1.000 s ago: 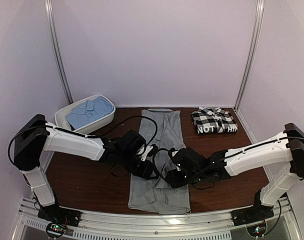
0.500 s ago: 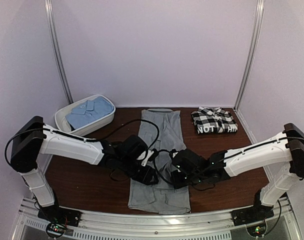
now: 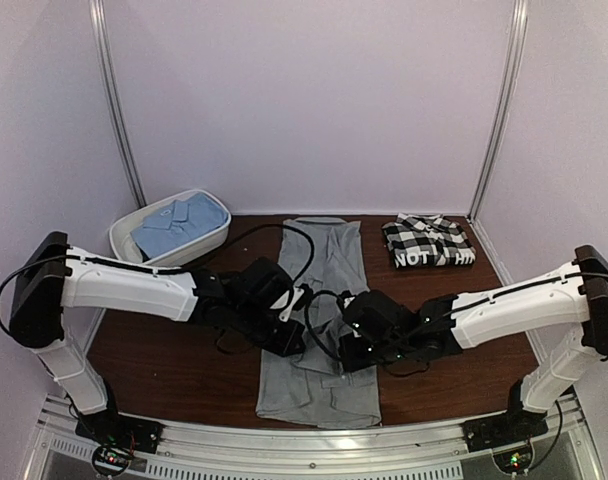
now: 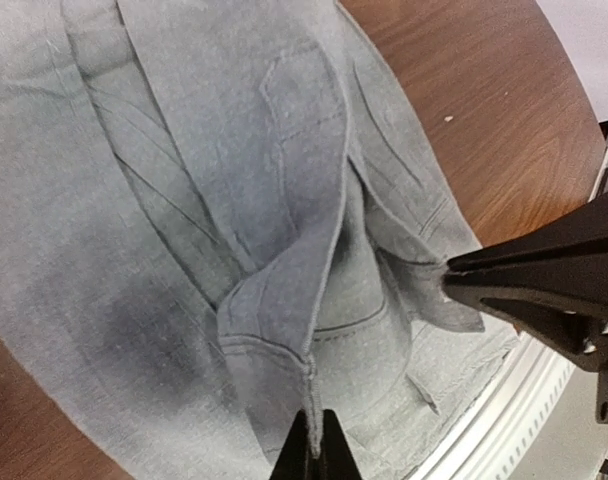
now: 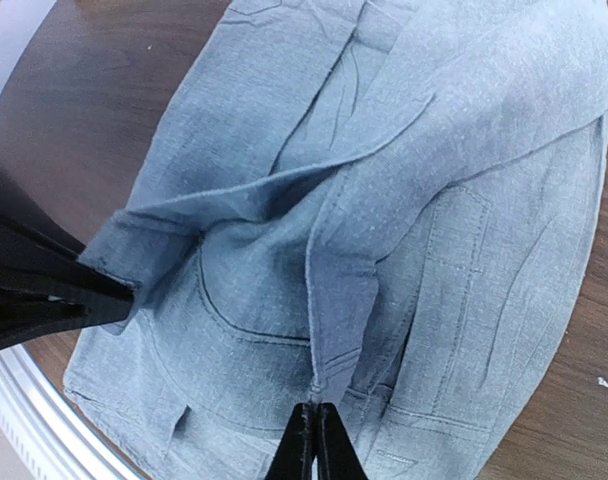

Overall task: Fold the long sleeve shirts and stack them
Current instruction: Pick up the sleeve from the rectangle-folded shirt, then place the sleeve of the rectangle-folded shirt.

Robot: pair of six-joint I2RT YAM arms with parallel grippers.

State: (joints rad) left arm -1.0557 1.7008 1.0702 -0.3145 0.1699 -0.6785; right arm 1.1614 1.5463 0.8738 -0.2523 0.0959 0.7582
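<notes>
The grey long sleeve shirt (image 3: 324, 262) lies lengthwise in the middle of the table, folded into a narrow strip. My left gripper (image 3: 296, 340) is shut on a raised seam edge of it near its lower half; the left wrist view shows the pinched fold (image 4: 315, 425). My right gripper (image 3: 347, 350) is shut on another edge of the same shirt (image 5: 315, 415), close beside the left one. The checked shirt (image 3: 429, 243) lies folded at the back right. The light blue shirt (image 3: 179, 225) lies in the tub.
A white plastic tub (image 3: 124, 240) stands at the back left. The metal rail (image 3: 304, 440) runs along the near edge just below the grey shirt's hem. Bare brown table (image 3: 174, 365) shows on both sides of the shirt.
Both grippers have gone from open to shut, each pinching a fold of the grey shirt. The arms have shifted only slightly.
</notes>
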